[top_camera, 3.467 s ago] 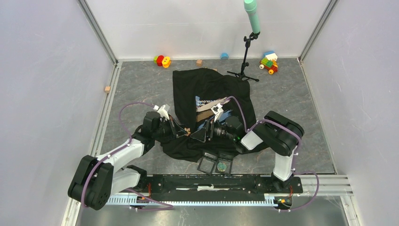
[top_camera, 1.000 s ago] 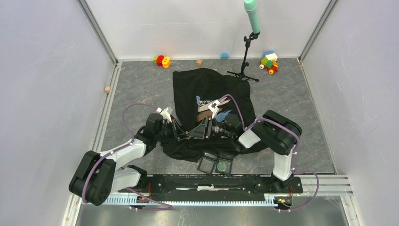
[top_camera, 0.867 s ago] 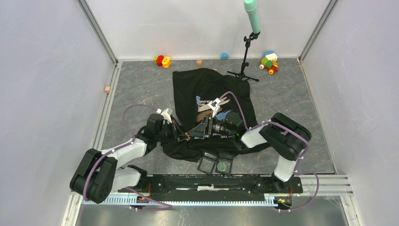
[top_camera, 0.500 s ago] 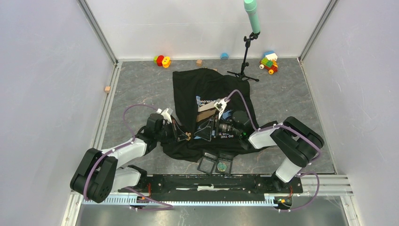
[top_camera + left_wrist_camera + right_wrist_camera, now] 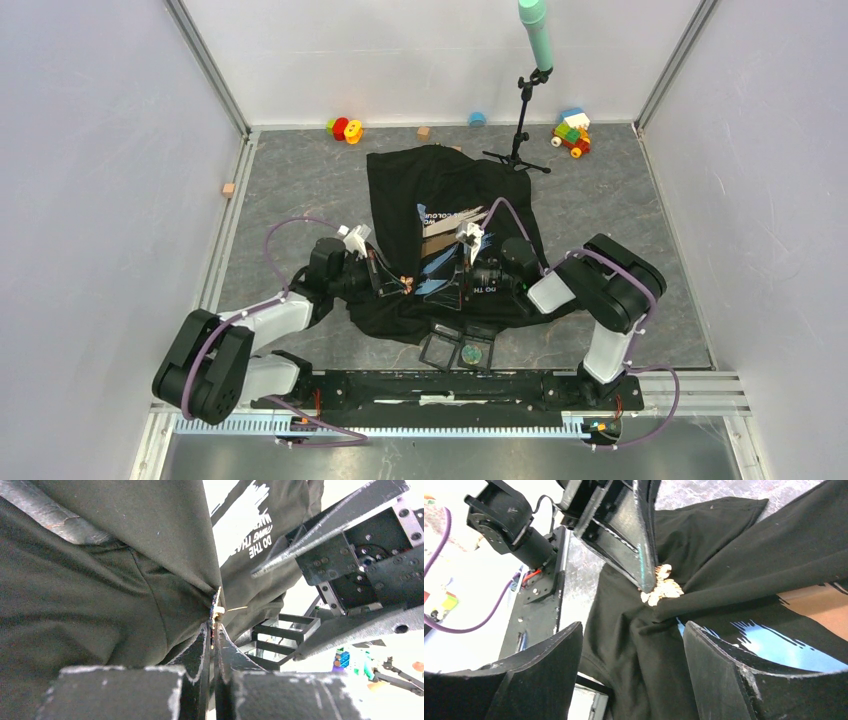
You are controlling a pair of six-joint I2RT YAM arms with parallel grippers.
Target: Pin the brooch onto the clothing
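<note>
Two arms meet low over the shirt (image 5: 440, 185), a black tee spread on the grey table (image 5: 300, 180) in the centre of the overhead view, with blue print and white lettering mid-chest. Left gripper (image 5: 214, 628) comes in from the left, fingers pressed together and clamped on the brooch (image 5: 662, 587), a small gold piece right at its fingertips. Brooch sits against a raised fold of black fabric in the lower left part of the shirt. Fabric bunches toward the tips in the left wrist view. Cannot tell whether the pin goes through the cloth.

Right gripper (image 5: 631, 630) faces it from the right, fingers spread wide with nothing gripped. It hovers over the blue print, just beside the brooch but not touching it. Its body and cable cover part of the lettering from above.

Clutter:
- Clear case (image 5: 457, 350) with black frame just below the shirt's near hem, bottom centre, something greenish in it.
- Microphone stand (image 5: 520, 130) at the shirt's upper right corner; feet on or at the cloth edge, cannot tell which.
- Red and yellow toy (image 5: 344, 128), blue piece (image 5: 477, 119) and block car (image 5: 571, 133) along the far wall, well apart from the arms.
- Wooden cube (image 5: 229, 189) at the left edge, another cube (image 5: 424, 132) near the shirt's far edge.
</note>
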